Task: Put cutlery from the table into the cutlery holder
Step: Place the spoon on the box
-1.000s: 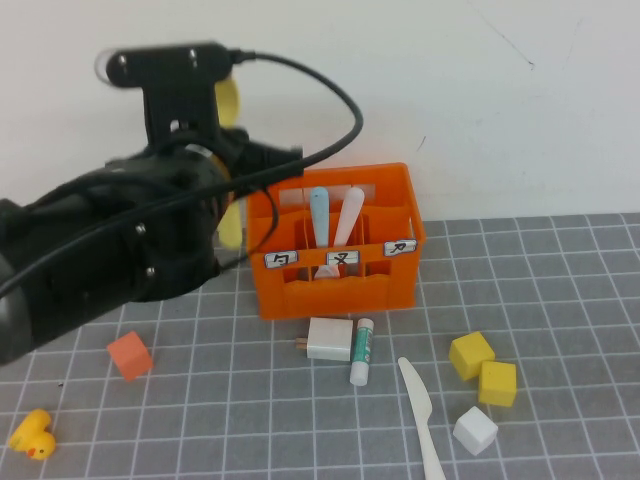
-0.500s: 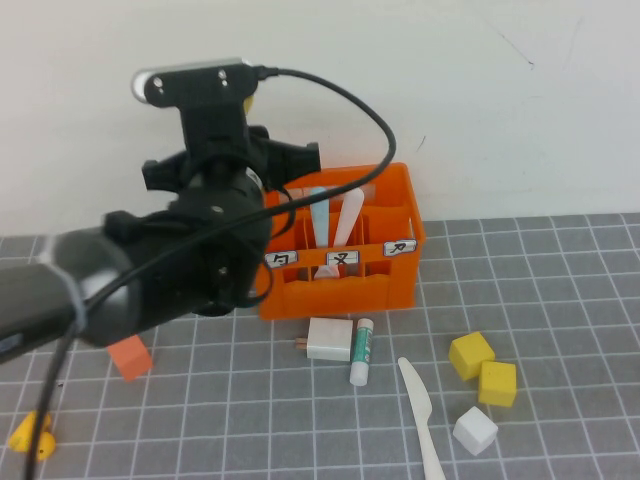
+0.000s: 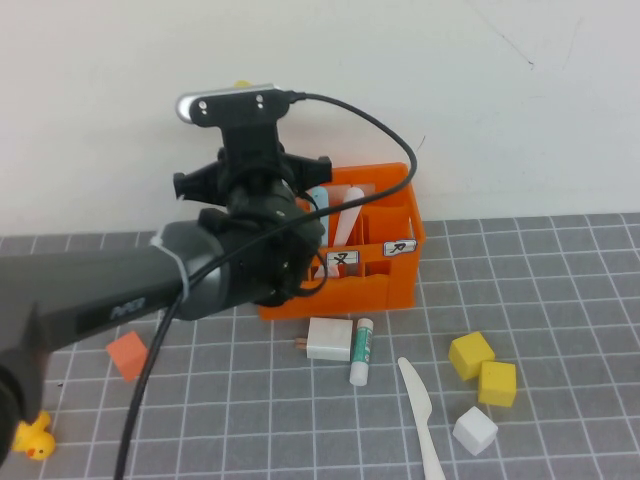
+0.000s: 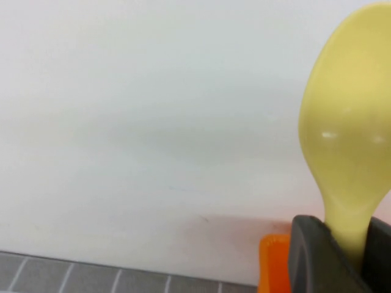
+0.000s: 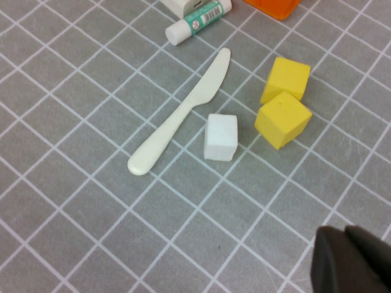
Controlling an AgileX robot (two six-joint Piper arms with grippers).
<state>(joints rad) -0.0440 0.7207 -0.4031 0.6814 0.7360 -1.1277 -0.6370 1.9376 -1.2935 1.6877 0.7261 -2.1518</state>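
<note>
Left gripper clamps the spoon above the crate: drop it straight into a free slot; right gripper closed, parked over the table near the knife.

- Spoon: pale yellow plastic, smooth, soft sheen with a small highlight.
- Knife: white plastic, smooth, matt.
- Cutlery holder: bright orange moulded plastic, slightly glossy.
- Surface: grey, matt, thin white grid lines.
- Left claw: dark matt plastic fingers.
- Yellow cubes: smooth, matt.
</note>
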